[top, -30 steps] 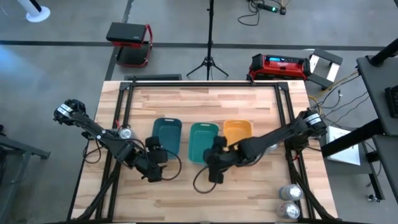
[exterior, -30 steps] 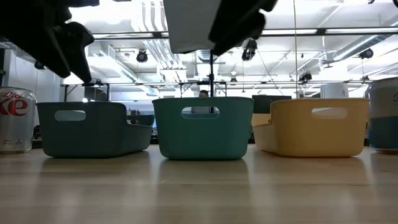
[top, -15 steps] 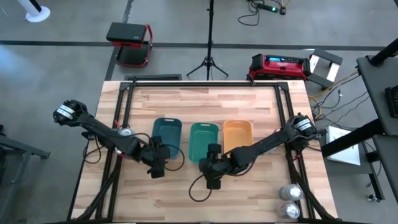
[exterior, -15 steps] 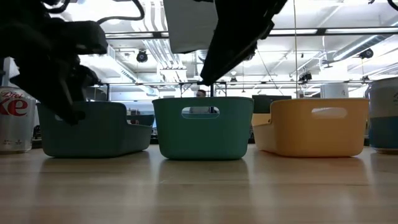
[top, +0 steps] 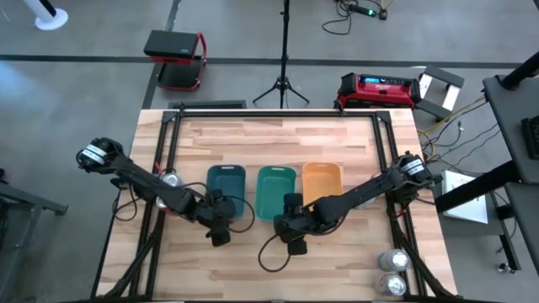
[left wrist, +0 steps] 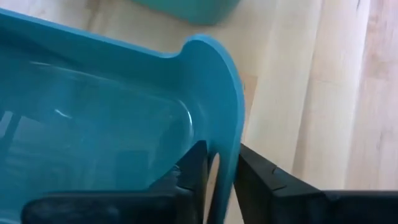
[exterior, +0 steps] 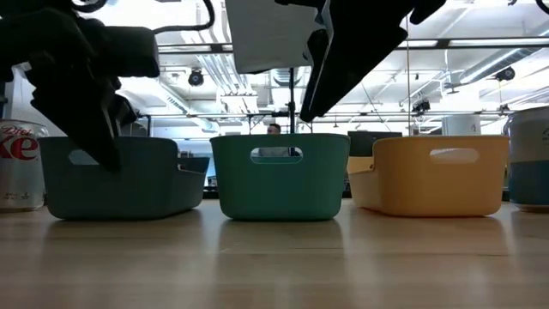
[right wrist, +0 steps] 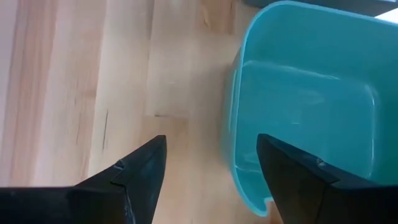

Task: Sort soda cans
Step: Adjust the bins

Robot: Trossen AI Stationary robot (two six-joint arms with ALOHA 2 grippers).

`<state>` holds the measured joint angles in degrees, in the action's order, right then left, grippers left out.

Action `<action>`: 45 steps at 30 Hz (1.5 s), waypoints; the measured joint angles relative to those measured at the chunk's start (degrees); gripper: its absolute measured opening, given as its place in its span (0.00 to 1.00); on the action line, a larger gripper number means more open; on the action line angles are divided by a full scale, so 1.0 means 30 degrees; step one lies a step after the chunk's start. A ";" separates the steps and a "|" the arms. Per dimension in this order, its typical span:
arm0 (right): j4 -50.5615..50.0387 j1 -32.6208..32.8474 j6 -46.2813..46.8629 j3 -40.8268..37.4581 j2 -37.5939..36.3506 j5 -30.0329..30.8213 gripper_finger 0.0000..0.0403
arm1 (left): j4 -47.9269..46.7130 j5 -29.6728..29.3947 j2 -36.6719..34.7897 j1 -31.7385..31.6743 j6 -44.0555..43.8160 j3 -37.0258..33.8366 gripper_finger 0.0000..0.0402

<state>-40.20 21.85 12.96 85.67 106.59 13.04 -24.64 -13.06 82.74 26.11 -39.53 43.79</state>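
Observation:
Three trays stand in a row at mid-table: a dark teal tray [top: 226, 187], a lighter teal tray [top: 276, 189] and an orange tray [top: 322, 179]. My left gripper [top: 221, 219] is shut on the dark teal tray's near end. My right gripper [right wrist: 211, 171] hangs open over the near end of the lighter teal tray [right wrist: 305, 106], touching nothing. One soda can [top: 172, 178] stands left of the dark tray, showing red lettering in the low view [exterior: 21, 167]. Two silver soda cans [top: 392, 261] [top: 389, 284] stand at the near right corner. My left gripper holds the rim of the dark teal tray's near end wall [left wrist: 214, 158], beside the wall's rounded lip [left wrist: 217, 68]. One finger [left wrist: 193, 177] is inside the tray and the other [left wrist: 258, 180] is outside. The fingers come from above, slanting down. The tray's bottom [exterior: 120, 210] rests on the table.
A black frame [top: 164, 143] borders the wooden tabletop [top: 269, 143] on the left, far and right sides. Another can [exterior: 532, 159] shows at the right edge of the low view. Bare wood lies in front of the trays.
My left gripper has gone toward the table's right edge and the dark teal tray, come down over its near end and shut on the rim. In the low view the dark tray has shifted a little to the left.

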 joint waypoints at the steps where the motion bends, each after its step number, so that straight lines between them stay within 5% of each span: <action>1: 0.0020 0.0000 -0.0133 0.0000 0.0000 0.0000 0.61 | -0.0045 0.0189 0.0234 -0.0007 0.0004 0.0158 0.12; 14: 0.0702 -0.0832 -0.1209 -0.0984 0.0192 -0.0219 0.58 | -0.3275 0.0225 0.1828 0.0061 0.1144 0.2953 0.10; 19: 0.0976 -0.1137 -0.1689 -0.1064 0.1287 -0.2442 0.45 | -0.3759 0.0130 0.1642 0.0080 0.1144 0.2968 0.14; 32: 0.0312 -0.1389 -0.3903 -0.0984 0.1865 -0.2523 0.04 | -0.4721 -0.0001 0.1223 0.0317 0.1967 0.2979 0.34; 45: 0.0691 -0.1508 -0.3782 -0.0984 0.1843 -0.2549 0.05 | -0.5169 0.0021 0.1172 0.0321 0.1865 0.2979 0.49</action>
<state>-38.13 17.32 1.61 82.72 112.12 5.39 -40.15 -12.99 86.26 27.07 -33.93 52.73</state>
